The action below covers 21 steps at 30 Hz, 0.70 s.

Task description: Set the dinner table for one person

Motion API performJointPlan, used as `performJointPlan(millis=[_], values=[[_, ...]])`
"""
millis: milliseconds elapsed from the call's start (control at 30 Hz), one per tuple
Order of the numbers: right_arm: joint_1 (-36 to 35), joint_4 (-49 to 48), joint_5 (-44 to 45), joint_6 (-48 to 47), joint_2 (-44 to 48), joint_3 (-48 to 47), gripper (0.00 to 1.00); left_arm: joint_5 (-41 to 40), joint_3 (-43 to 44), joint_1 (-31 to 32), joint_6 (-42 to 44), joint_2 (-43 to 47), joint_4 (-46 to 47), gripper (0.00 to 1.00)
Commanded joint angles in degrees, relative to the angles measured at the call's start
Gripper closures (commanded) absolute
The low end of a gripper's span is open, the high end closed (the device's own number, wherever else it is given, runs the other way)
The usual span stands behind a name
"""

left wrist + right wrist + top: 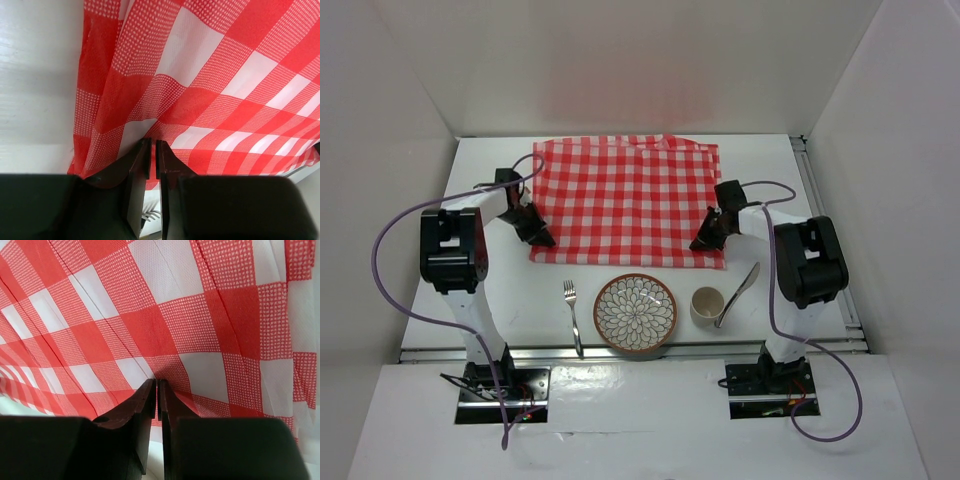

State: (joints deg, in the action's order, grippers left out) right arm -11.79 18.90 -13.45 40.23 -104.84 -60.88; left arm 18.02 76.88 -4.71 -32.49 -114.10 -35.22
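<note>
A red-and-white checked cloth (625, 200) lies spread on the white dinner table (500, 290). My left gripper (542, 240) is opening at the cloth's near left corner (150, 120). My right gripper (700, 243) is shut on the cloth's near right corner (165, 365). In front of the cloth lie a fork (573, 315), a patterned plate (635, 313), a cream cup (707, 305) and a knife (738, 293) leaning on the cup.
White walls enclose the table at the back and on both sides. A metal rail (825, 230) runs along the table's right edge. Purple cables (390, 230) loop from both arms. The fork's tines show between my left fingers (150, 216).
</note>
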Motion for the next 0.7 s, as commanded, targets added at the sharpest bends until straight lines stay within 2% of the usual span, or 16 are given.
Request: performJointPlan(millis=[0,133,367,567,667], values=[[-0.5,3.8,4.0,0.1,2.3,1.9,0.82,-4.8,0.1,-0.6,3.1,0.9,-3.0,0.71],[-0.5,4.8,7.4,0.0,2.9,0.1,0.82,-4.8,3.0,-0.6,3.1,0.4,-4.2,0.71],[-0.5,8.4,9.9,-1.2,-3.5,-9.3,0.80,-5.4,3.0,-0.6,3.1,2.5,-5.4,0.70],[-0.5,8.4,11.2,-0.1,-3.0,-6.4,0.80,-5.9,2.5,-0.6,3.7,3.5,-5.4,0.68],[-0.5,7.8,11.2,1.0,-2.5,-3.7,0.80,-5.3,-1.0,-0.6,3.7,2.8,-4.7,0.68]])
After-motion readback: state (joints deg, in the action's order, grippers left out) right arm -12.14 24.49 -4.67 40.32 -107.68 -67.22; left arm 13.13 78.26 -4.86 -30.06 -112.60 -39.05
